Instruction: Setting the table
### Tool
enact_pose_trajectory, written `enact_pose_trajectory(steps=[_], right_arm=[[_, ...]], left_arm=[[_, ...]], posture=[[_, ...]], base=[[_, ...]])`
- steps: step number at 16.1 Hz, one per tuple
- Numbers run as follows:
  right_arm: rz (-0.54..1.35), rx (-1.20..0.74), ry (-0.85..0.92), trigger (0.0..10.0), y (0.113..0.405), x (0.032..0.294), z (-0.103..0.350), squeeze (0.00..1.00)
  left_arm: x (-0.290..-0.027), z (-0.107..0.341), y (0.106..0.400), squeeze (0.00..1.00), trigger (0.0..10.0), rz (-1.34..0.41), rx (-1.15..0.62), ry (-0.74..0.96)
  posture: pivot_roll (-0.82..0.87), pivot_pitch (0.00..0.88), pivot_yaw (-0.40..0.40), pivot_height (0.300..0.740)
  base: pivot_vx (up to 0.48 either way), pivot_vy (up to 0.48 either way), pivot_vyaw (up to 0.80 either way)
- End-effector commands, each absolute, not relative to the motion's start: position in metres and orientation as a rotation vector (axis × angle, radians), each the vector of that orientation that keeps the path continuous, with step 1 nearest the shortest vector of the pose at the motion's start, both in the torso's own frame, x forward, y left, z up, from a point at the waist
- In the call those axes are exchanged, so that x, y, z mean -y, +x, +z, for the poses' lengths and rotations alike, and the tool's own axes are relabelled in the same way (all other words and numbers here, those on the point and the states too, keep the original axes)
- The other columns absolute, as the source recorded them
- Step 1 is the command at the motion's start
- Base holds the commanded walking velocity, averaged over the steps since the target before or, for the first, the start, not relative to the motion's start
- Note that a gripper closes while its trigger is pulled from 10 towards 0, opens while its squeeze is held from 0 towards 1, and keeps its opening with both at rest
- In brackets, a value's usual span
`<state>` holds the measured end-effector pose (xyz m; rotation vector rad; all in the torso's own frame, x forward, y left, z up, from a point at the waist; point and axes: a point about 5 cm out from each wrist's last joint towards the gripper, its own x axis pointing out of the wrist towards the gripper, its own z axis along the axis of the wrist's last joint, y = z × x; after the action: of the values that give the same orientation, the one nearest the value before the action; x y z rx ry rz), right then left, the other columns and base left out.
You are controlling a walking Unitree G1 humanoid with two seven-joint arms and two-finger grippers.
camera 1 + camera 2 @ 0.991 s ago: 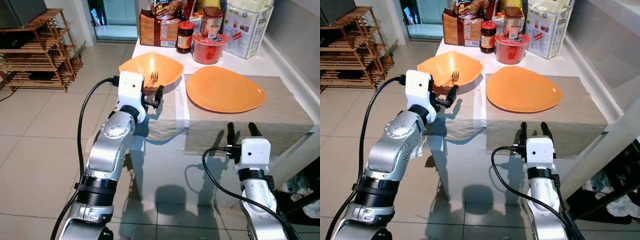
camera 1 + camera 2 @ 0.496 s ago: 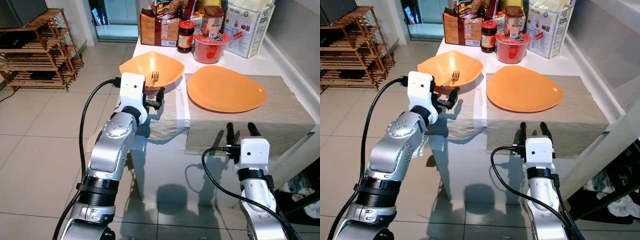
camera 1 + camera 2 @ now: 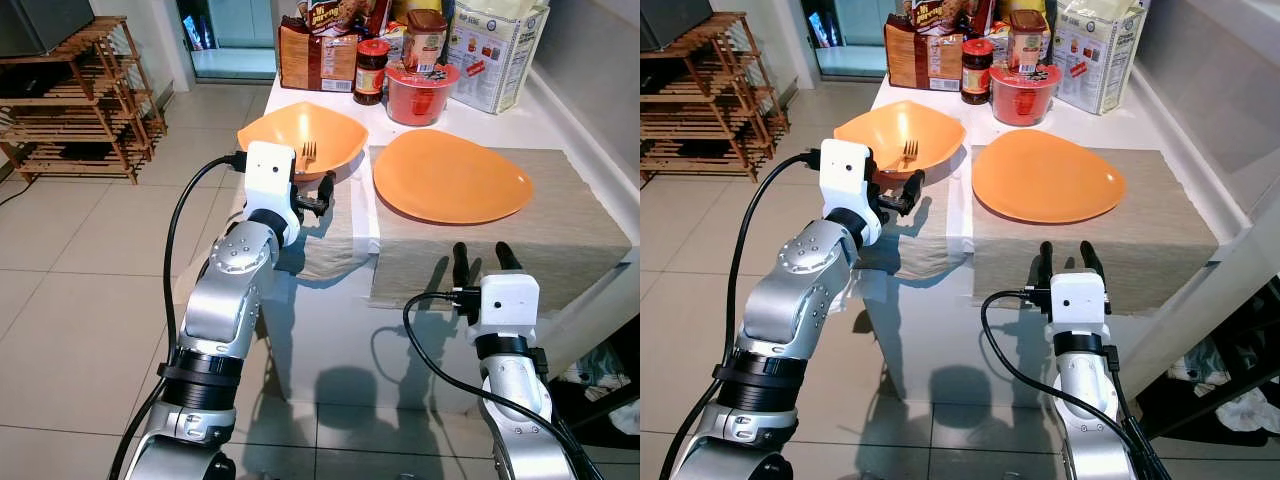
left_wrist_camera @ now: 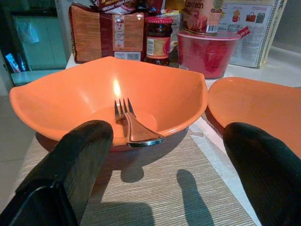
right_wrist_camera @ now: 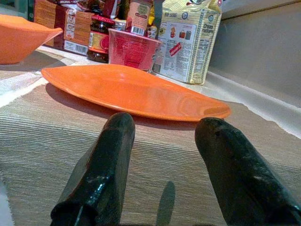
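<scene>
The fork [image 4: 130, 126] is seen lying in the orange bowl [image 3: 275, 130], handle end on the rim pointing toward the wide-open, empty left gripper [image 3: 318, 193] just before it, while the right gripper [image 3: 479, 262], parted and empty, sits farther off near the plate [image 3: 450, 180].

White table [image 3: 520, 125] carries two mats [image 3: 560, 235], an orange bowl [image 3: 330, 135] at ten o'clock, an orange plate [image 3: 450, 180] centre, and groceries [image 3: 400, 50] at twelve
</scene>
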<state>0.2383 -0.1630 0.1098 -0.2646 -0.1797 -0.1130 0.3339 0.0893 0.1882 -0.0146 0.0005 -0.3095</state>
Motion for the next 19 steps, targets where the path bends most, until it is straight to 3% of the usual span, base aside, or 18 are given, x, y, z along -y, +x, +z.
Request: enact_pose_trajectory(steps=[1, 6, 7, 8, 10, 18, 19], right_arm=[[-0.112, 0.178, -0.271, 10.0, 0.2390, 0.1626, 0.1102, 0.00], [-0.112, 0.176, -0.269, 10.0, 0.2392, 0.1622, 0.1100, 0.00], [-0.112, 0.176, -0.268, 10.0, 0.2393, 0.1617, 0.1100, 0.00], [-0.112, 0.176, -0.268, 10.0, 0.2393, 0.1614, 0.1100, 0.00], [-0.114, 0.176, -0.268, 10.0, 0.2393, 0.1613, 0.1102, 0.00], [-0.113, 0.175, -0.268, 10.0, 0.2394, 0.1609, 0.1101, 0.00], [-0.113, 0.174, -0.268, 10.0, 0.2394, 0.1608, 0.1100, 0.00]], left_arm=[[-0.0888, 0.1879, 0.3363, 0.00, 10.0, -0.306, -0.015, -0.008], [-0.0867, 0.1872, 0.3364, 0.00, 10.0, -0.314, -0.020, -0.008], [-0.0862, 0.1875, 0.3368, 0.00, 9.2, -0.317, -0.018, -0.003], [-0.0859, 0.1874, 0.3372, 0.00, 4.2, -0.317, -0.018, -0.001], [-0.0858, 0.1875, 0.3379, 0.00, 0.0, -0.319, -0.019, 0.000], [-0.0847, 0.1875, 0.3389, 0.00, 0.0, -0.323, -0.021, 0.000], [-0.0847, 0.1876, 0.3391, 0.00, 0.4, -0.323, -0.022, 0.000]], posture=[[-0.03, 0.000, 0.051, 0.722], [-0.03, 0.000, 0.051, 0.722], [-0.03, 0.000, 0.053, 0.722], [-0.03, 0.000, 0.053, 0.722], [-0.03, 0.000, 0.055, 0.722], [-0.03, 0.000, 0.055, 0.722], [-0.03, 0.000, 0.056, 0.722]], base=[[0.000, 0.000, 0.00], [0.000, 0.000, 0.00], [0.000, 0.000, 0.00], [0.000, 0.000, 0.00], [0.000, 0.000, 0.00], [0.000, 0.000, 0.00], [0.000, 0.000, 0.00]])
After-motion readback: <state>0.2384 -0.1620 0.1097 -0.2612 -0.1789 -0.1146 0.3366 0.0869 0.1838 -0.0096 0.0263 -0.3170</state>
